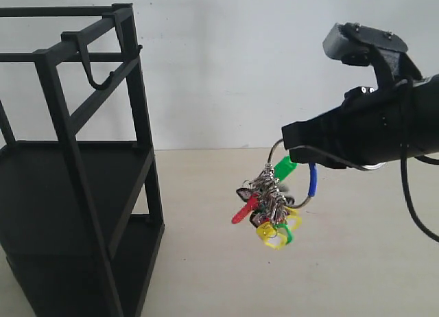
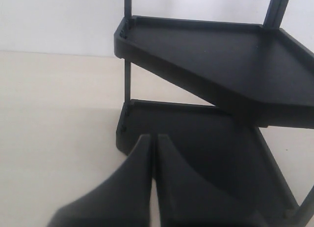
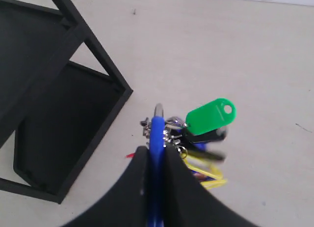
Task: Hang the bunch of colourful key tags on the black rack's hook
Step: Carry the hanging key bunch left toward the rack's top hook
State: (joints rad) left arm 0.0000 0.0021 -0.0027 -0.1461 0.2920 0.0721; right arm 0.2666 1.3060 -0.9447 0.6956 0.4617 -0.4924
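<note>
The colourful key tag bunch [image 1: 269, 206] hangs in the air above the table, right of the black rack [image 1: 75, 173]. My right gripper [image 1: 299, 152] is shut on its wire loop; the right wrist view shows the blue sleeve [image 3: 157, 133] pinched between the fingers of the right gripper [image 3: 156, 151], with the green tag [image 3: 211, 116] beside it. The hook [image 1: 92, 66] hangs from the rack's top bar, well left of and above the bunch. My left gripper [image 2: 153, 138] is shut on nothing, facing the rack's shelves [image 2: 216, 65]; it does not show in the exterior view.
The rack stands on a pale table [image 1: 357, 262] before a white wall. Its diagonal brace [image 1: 103, 90] runs just behind the hook. In the right wrist view the rack's lower shelf [image 3: 64, 128] lies left of the bunch.
</note>
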